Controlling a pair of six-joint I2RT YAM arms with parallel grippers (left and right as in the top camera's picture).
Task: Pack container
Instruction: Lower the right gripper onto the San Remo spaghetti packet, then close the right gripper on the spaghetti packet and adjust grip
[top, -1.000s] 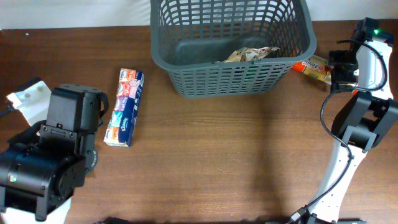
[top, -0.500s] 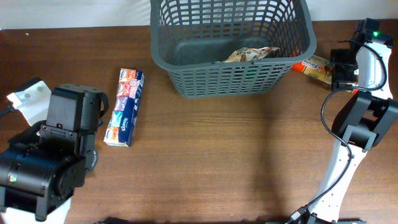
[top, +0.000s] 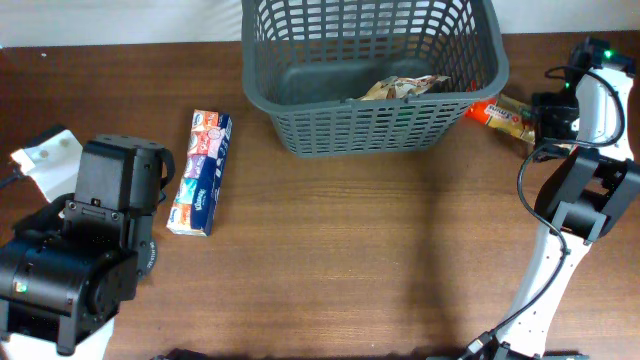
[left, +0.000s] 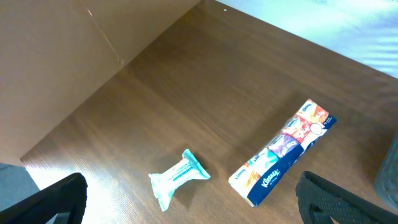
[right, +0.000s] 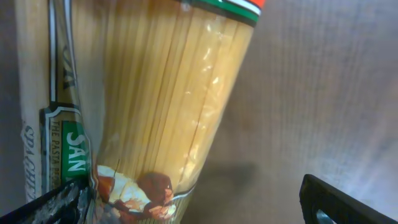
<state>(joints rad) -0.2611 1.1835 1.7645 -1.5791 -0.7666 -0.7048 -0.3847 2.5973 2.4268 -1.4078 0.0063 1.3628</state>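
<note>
On the table's (top: 400, 250) far side, centred, stands the container (top: 370, 125). Left gripper (left: 193, 205), jaws spread wide, holds nothing. Right gripper (right: 199, 202), jaws likewise spread, hangs over a spaghetti pack (right: 161, 112) just right of the container. Left of it lie a tissue pack (left: 283, 162) and a small wipe packet (left: 179, 177).

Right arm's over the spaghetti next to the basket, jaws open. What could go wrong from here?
1. The spaghetti pack lies close against the container; the open right gripper may bump or shove the container wall while closing.
2. The grip looks set near the pack's middle, but the long pack may still tilt and catch the rim on lifting.
3. The glossy wrap could slip between the fingers.
</note>
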